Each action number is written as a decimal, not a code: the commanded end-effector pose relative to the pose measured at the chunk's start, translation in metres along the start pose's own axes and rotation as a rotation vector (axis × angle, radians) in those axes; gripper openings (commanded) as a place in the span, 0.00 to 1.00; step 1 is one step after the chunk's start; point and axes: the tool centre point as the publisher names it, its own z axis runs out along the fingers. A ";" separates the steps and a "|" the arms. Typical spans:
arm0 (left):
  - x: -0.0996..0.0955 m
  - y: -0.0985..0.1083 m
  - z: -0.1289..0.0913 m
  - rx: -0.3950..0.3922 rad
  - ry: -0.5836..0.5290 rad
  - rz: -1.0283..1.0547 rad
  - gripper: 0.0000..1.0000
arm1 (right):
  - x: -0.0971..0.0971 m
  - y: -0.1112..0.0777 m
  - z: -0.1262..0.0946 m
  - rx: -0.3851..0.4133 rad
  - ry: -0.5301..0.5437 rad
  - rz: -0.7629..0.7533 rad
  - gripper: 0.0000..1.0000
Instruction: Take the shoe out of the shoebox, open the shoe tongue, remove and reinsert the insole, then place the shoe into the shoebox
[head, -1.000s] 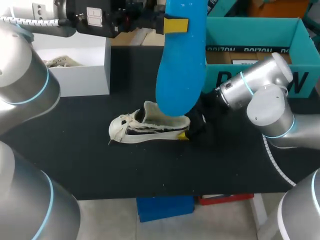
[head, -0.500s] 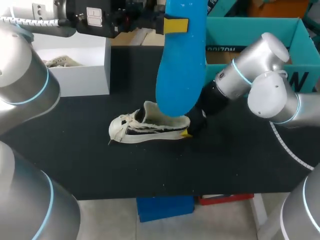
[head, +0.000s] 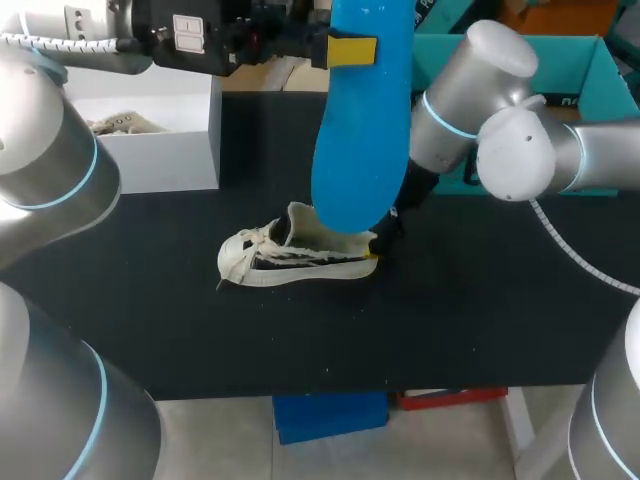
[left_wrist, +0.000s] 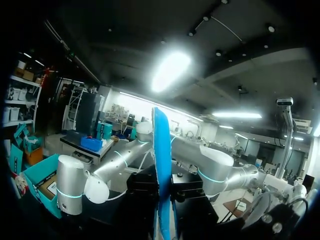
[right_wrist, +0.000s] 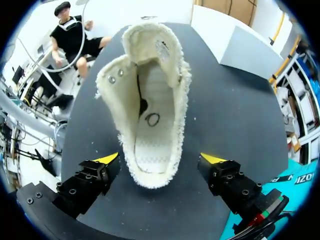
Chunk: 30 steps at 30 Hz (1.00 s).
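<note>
A cream low-top shoe (head: 295, 255) stands upright on the black table, toe to the left. My left gripper (head: 350, 48) is high above it, shut on a long blue insole (head: 362, 120) that hangs down with its lower end over the shoe's opening. In the left wrist view the insole (left_wrist: 161, 165) shows edge-on between that gripper's (left_wrist: 162, 197) dark fingers. My right gripper (head: 380, 245) is at the shoe's heel. Its wrist view looks into the shoe (right_wrist: 150, 100) from behind, with the gripper (right_wrist: 160, 160) open and a yellow tip on each side of the heel, not touching.
A teal shoebox (head: 575, 60) stands open at the back right, behind my right arm. At the back left is a white box (head: 160, 140) with another pale shoe (head: 115, 123) inside. Bare black tabletop (head: 450, 320) lies in front of the shoe.
My right arm has swung up and to the left, from low by the teal box to above and behind the heel, its gripper staying at the heel. The left arm and insole have not moved.
</note>
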 end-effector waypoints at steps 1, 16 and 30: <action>0.000 0.001 0.001 0.000 -0.002 0.000 0.00 | 0.000 0.011 -0.001 0.312 -0.010 -0.008 1.00; 0.000 0.001 0.001 0.000 -0.002 0.000 0.00 | -0.006 0.022 0.006 0.448 -0.022 -0.037 1.00; 0.000 0.001 0.001 0.000 -0.002 0.000 0.00 | 0.001 0.023 0.019 0.432 -0.016 -0.025 1.00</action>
